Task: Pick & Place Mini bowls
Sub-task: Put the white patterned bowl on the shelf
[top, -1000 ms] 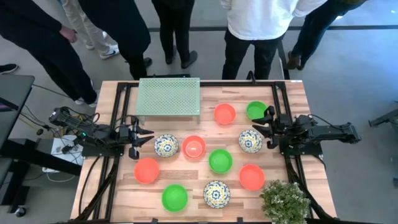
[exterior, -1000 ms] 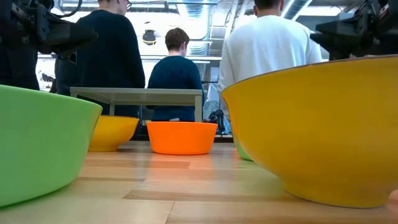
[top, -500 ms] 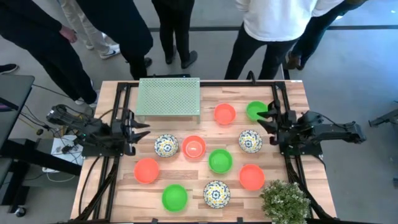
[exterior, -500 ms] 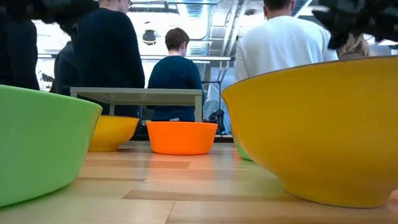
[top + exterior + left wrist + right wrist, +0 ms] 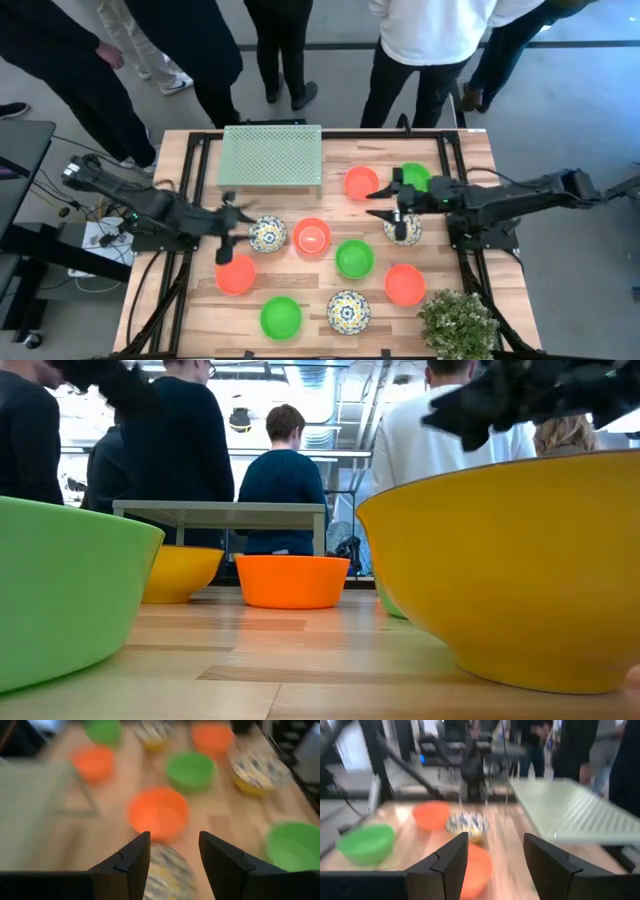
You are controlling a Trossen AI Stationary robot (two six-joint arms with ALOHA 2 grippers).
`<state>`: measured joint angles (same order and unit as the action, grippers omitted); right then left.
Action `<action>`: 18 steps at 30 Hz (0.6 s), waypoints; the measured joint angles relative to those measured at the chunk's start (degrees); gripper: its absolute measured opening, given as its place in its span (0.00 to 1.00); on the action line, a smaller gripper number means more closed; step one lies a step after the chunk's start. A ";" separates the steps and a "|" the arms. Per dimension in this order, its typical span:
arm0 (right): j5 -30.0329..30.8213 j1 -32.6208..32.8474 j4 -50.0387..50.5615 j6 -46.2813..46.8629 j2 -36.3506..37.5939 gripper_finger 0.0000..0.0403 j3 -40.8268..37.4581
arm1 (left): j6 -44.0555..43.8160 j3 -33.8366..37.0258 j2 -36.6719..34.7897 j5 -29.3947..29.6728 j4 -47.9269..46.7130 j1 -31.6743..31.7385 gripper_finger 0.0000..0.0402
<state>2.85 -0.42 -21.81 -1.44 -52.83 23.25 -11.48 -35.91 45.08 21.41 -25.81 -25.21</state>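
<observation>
**Two claws out over a worktop full of mini bowls**

Two claws hang above the worktop, each with its fingers spread apart and nothing between them. From overhead, the left claw (image 5: pixel 228 222) sits just beside a floral bowl (image 5: pixel 267 234) on the left half, above and close to an orange-red bowl (image 5: pixel 236 274). Its wrist camera looks past the parted fingers (image 5: pixel 131 862) down at that floral bowl's rim (image 5: pixel 167 872), with an orange bowl (image 5: pixel 158 813) right behind it.

The right claw (image 5: pixel 388 203) reaches in from the right side, its tips between the orange-red bowl (image 5: pixel 361 183) near the back and the floral bowl (image 5: pixel 402 227) just below the arm. A green bowl (image 5: pixel 414 177) lies partly under that arm.

Spreading out from there: an orange-red bowl (image 5: pixel 312 236) sits mid-worktop, a green bowl (image 5: pixel 354 258) just to its right and nearer the front, then another orange-red one (image 5: pixel 405 284). Along the front edge are a green bowl (image 5: pixel 281 317) and a third floral bowl (image 5: pixel 348 311). All ten stand upright and apart from one another.

A perforated pale green rack (image 5: pixel 271 155) stands at the back of the worktop (image 5: pixel 470 150), and a bushy plant (image 5: pixel 458 324) fills the front right corner. Several people (image 5: pixel 435 40) stand just behind the far edge.
</observation>
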 joint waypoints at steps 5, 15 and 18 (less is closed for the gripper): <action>0.01 -1.40 1.01 0.00 -9.47 0.45 6.73 | -5.28 1.62 9.89 -4.51 0.01 0.04 0.42; -0.02 -1.11 3.24 -0.05 -20.40 0.44 15.58 | -5.58 1.65 25.58 -4.62 1.77 0.02 0.42; -0.03 -1.16 4.10 -0.09 -21.94 0.44 17.01 | -5.63 1.65 27.56 -5.48 2.59 0.02 0.42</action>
<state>2.82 -1.58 -17.72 -1.54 -74.77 40.26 -17.11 -34.26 72.63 15.93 -23.22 -25.19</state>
